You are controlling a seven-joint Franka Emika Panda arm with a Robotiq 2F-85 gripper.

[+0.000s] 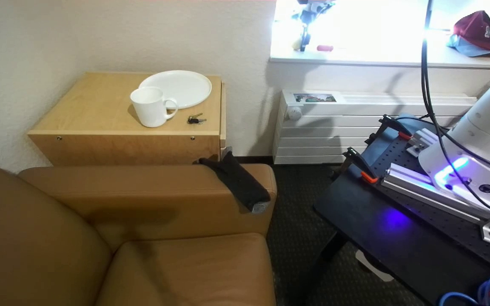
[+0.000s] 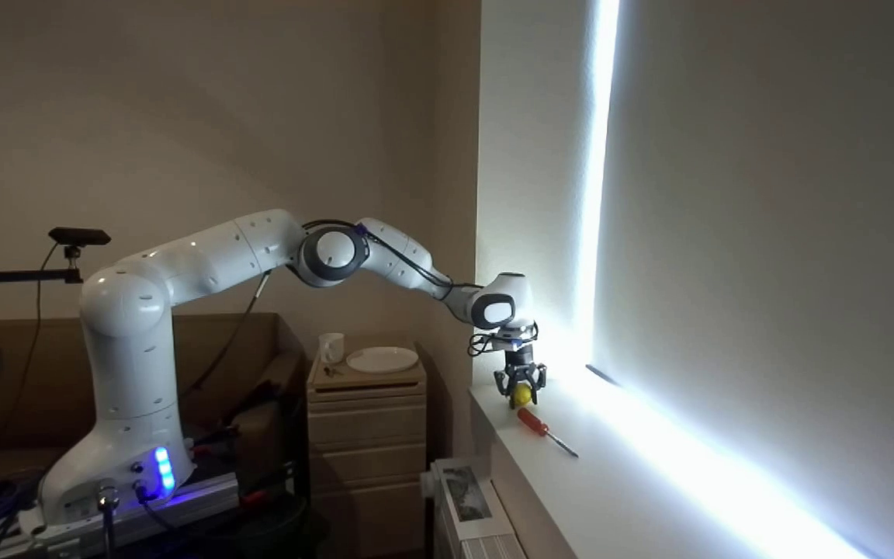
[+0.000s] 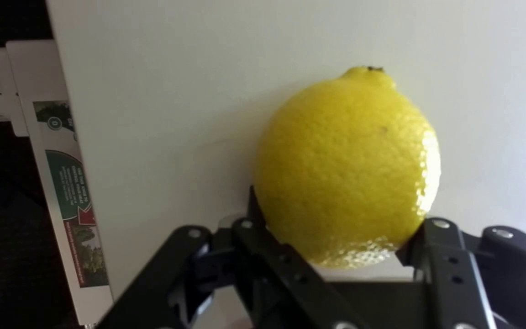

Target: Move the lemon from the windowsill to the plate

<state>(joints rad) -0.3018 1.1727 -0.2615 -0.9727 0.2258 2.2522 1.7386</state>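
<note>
From my seat the wrist view is mostly fruit: a roundish, bright yellow lemon (image 3: 349, 169) with pebbled skin and a dark-tipped nub. It is down at the long white windowsill (image 2: 610, 505) — whether it rests there or is lifted slightly, I can't tell. My black two-fingered end effector (image 2: 523, 399) points down over it, spread about as wide as the fruit, one finger on either side. The fruit partly hides the fingertips, so I can't say whether they press on it or merely flank it.

Near them on the same ledge I see a red-handled metal screwdriver (image 2: 546, 432); well apart sits a maroon and light-blue fabric cap (image 1: 477, 32).

The round, shallow white plate (image 1: 185, 87) shows in both exterior views, well away from the lemon — it lies on a tan wooden desk (image 1: 92, 106) with drawers. A glossy white mug (image 1: 150, 110) stands upright just beside it, and a small bunch of metal keys (image 1: 195, 120) lies near the mug's handle. A black and grey sock (image 1: 243, 182) hangs over the arm of a brown leather sofa (image 1: 143, 182).
</note>
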